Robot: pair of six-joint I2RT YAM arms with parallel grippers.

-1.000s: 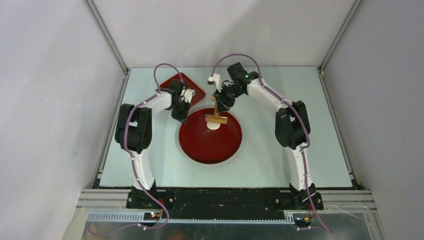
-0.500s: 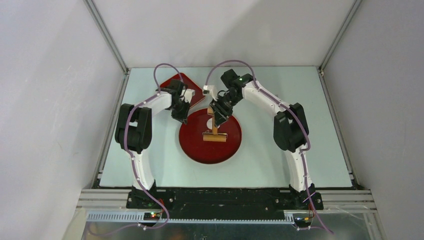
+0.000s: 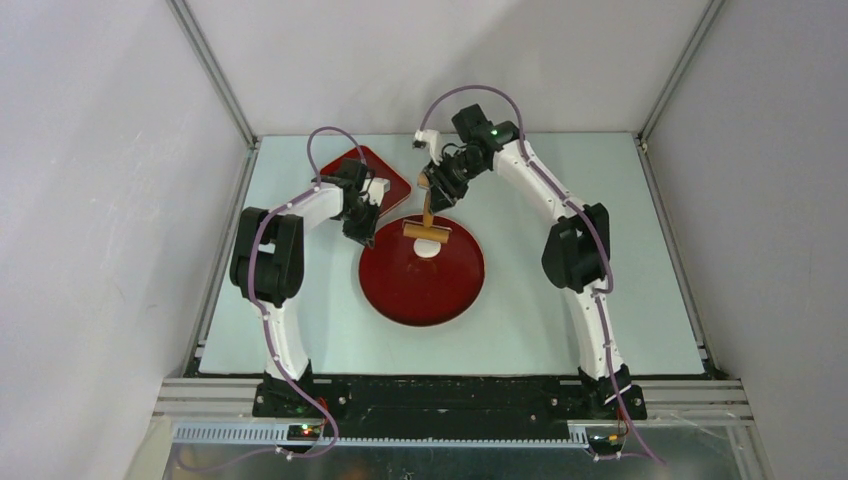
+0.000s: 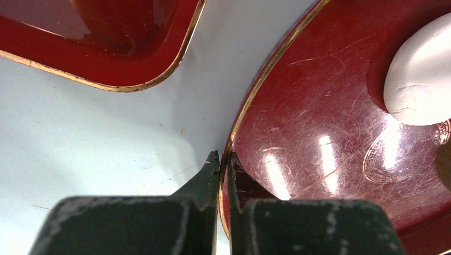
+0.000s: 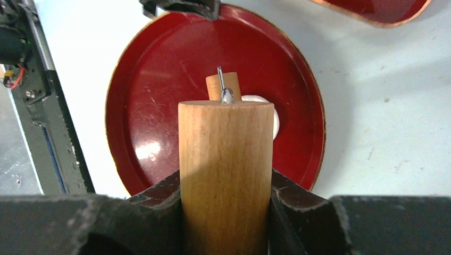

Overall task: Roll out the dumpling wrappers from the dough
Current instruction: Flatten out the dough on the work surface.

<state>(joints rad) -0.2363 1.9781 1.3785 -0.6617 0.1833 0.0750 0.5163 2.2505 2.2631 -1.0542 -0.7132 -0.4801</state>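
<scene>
A small white round of dough, the dumpling wrapper (image 3: 428, 250), lies on the far half of the round red plate (image 3: 400, 305). A wooden roller (image 3: 427, 233) rests crosswise just beyond the wrapper, at its far edge. My right gripper (image 3: 436, 195) is shut on the roller's upright wooden handle (image 5: 226, 175), and the wrapper (image 5: 275, 125) peeks out behind it. My left gripper (image 3: 366, 238) is shut on the plate's gold-edged left rim (image 4: 230, 143), one finger on each side. The wrapper (image 4: 420, 79) shows domed and smooth at the right of the left wrist view.
A square red tray (image 3: 395, 180) with a gold rim sits on the pale table behind my left gripper, close to the plate; it also shows as the tray (image 4: 106, 42) in the left wrist view. The cell's metal frame and grey walls enclose the table.
The roller ran toward the near side of the plate over the dough, then came back to the far edge, uncovering the white round. The left arm has stayed still.
</scene>
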